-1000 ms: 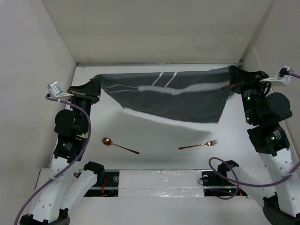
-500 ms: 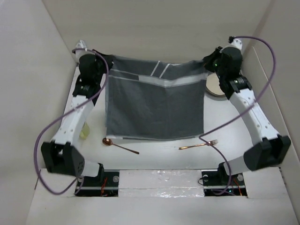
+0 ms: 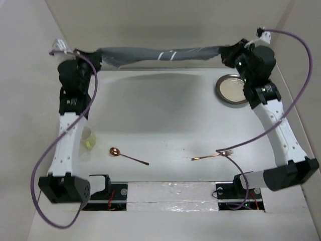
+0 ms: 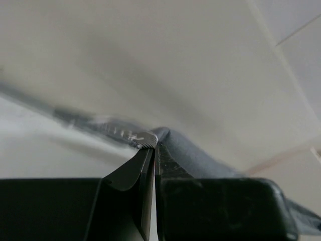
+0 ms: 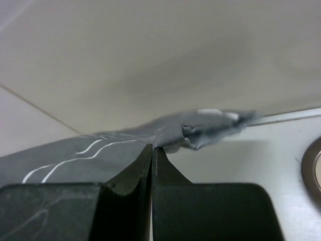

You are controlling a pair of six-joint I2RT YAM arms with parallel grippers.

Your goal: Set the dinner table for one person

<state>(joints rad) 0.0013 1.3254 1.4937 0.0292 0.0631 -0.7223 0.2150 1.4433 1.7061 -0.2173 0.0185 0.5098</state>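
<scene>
The dinner table (image 3: pixel 165 115) fills the middle of the room btw its white side panels. It lies flat under both arms, long axis L to R, with the arm bases at its near edge. Its centre is bare, and I'd say that is where the cloth is meant to go.

The dark grey placemat (image 3: pixel 160 52) hangs in the air over the far edge. It is pulled into a long bunched band parallel to the table's long side (pale stripes showing approx mid-span). It throws a soft shadow on the white below, so it looks clear of the surface. Being held at both ends keeps it taut and off the other items, prob. ready to be spread.

The left gripper (image 4: pixel 153 145) has its jaws pinched tight on one end of the cloth w/ no gap showing. The right gripper (image 5: pixel 152 146) is clamped the same way on the other end.

The round plate (image 3: pixel 230 89) sits far R, just under the right arm. The pale yellow cup (image 3: pixel 88 138) stands at the L edge. The copper spoon (image 3: pixel 128 155) and copper fork (image 3: pixel 213 155) lie near the front, well apart.
</scene>
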